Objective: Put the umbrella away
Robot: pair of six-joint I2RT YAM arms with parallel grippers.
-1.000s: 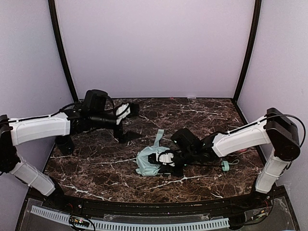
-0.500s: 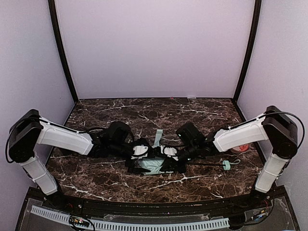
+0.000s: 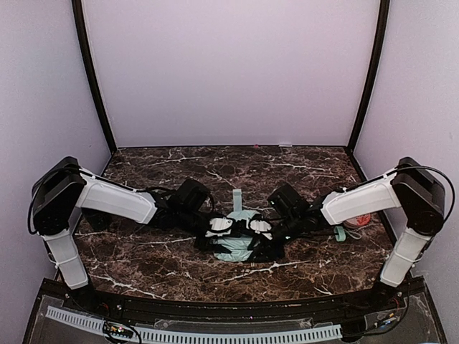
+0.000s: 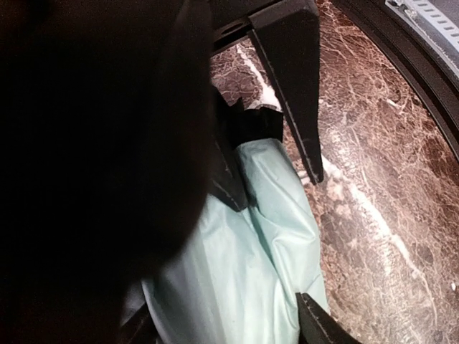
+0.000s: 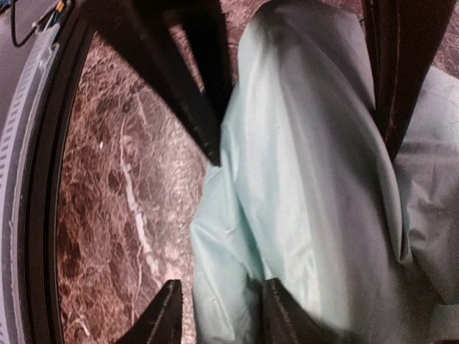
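Observation:
The umbrella [image 3: 237, 248] lies collapsed mid-table as a crumpled mint bundle; its strap [image 3: 237, 197] points to the back. Its small mint handle [image 3: 340, 233] sits to the right, beside my right arm. My left gripper [image 3: 219, 231] and right gripper [image 3: 261, 231] meet over the bundle from either side. In the left wrist view the gripper [image 4: 226, 330] is open, its jaws wide astride the mint fabric [image 4: 244, 265]. In the right wrist view the gripper [image 5: 222, 319] is open, one finger on the marble, the other on the fabric [image 5: 308, 165], a fold between them.
An orange-red ball [image 3: 356, 221] lies at the right, partly hidden behind my right forearm. The dark marble table [image 3: 143, 265] is walled by lilac panels. A black rim and a white slotted strip [image 3: 215, 333] run along the near edge.
My left arm swung in from the back left and reached the umbrella. The right gripper stayed on the bundle, which shifted slightly right; the handle moved a little toward the back.

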